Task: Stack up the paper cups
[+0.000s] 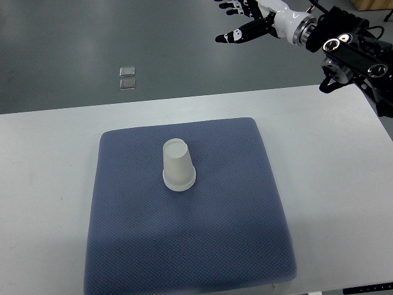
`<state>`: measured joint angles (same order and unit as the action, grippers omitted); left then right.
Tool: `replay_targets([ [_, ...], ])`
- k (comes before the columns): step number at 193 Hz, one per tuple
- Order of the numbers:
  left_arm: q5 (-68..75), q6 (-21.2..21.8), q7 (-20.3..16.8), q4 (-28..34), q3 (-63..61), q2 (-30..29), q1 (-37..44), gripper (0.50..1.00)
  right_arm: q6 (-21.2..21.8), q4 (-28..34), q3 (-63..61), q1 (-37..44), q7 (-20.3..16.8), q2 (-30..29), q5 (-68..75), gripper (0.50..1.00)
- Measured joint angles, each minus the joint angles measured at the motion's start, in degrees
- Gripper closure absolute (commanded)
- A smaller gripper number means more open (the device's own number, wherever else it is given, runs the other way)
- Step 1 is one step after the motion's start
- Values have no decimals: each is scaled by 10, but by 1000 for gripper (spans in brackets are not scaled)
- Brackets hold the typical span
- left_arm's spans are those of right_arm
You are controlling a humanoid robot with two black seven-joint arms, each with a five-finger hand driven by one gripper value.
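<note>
Right robot hand (pixel 245 27) sits at the 1 o'clock corner of the view, its arm entering from the right edge. It hangs over the grey floor beyond the far edge of the desk (pixel 344 160), well apart from the work. Fingers are spread and loosely extended toward 9 o'clock, holding nothing. Left arm is not in view, so the right is the only hand available, and by default the nearer.

Paper cup (pixel 178 165) stands upside down, rim down and closed base up, near the centre of the blue mat (pixel 190 246), slightly toward 11 o'clock of the mat's middle. From the robot hand the cup lies toward 7 o'clock, well apart. Its long axis is upright, tilting a little toward 12 o'clock in this steep view.

Appearance: white, plain, tapered, wider at the rolled rim resting on the mat. Whether it is a single cup or several already nested cannot be told from here; no second loose cup shows on the desk.

Two small clear squares (pixel 128 77) lie on the floor at 11 o'clock.
</note>
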<state>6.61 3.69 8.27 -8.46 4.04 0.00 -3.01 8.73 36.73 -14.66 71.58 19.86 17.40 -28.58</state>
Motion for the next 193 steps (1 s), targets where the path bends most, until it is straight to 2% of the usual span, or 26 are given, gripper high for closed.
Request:
replay_targets([
  [45,0,0,0,0,0,0,0,500,-36,-41,1,-49,-29,3,231,593],
  [96,0,0,0,0,0,0,0,500,-40,-42,-7,-86,-42,1,421,591],
  [148,0,0,0,0,0,0,0,500,0,-35,-29,-112,-35,-24,443,587],
  [193,0,0,0,0,0,0,0,500,-1,-37,-32,-119,-31,-28,441,587],
])
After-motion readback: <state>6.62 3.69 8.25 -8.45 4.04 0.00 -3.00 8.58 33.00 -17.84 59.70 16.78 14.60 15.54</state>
